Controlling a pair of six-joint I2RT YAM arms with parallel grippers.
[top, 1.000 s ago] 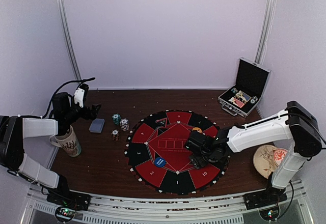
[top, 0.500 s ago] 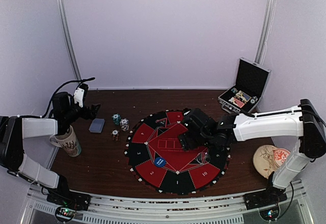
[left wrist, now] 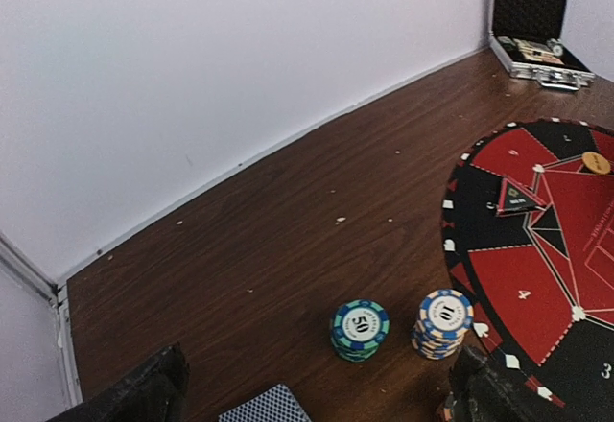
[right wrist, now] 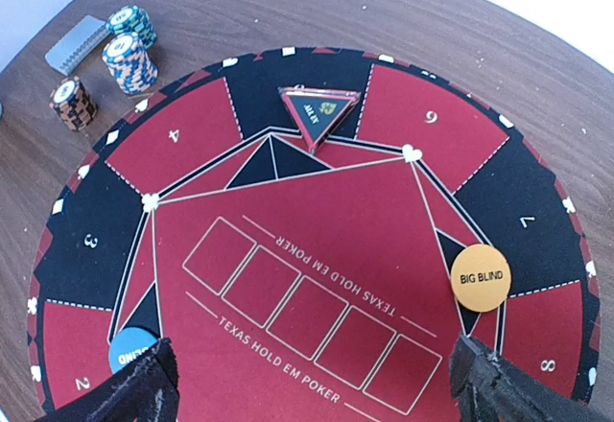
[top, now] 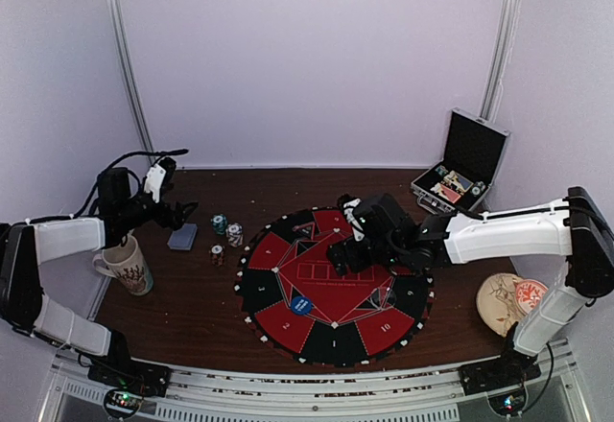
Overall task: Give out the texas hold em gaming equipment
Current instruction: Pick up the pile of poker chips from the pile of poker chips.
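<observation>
Right wrist view: blue disc [right wrist: 130, 351] and orange disc [right wrist: 481, 277] on mat [right wrist: 317, 240]; chip stacks [right wrist: 126, 46], cards [right wrist: 79, 44] upper left undistributed; left pincer [left wrist: 321, 391], right pincer [right wrist: 317, 388] open.

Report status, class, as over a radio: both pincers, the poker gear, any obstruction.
Left pincer open, empty, by card deck. Right pincer open, empty, over mat. Chip stacks beside mat, not yet dealt. No obstruction seen.
</observation>
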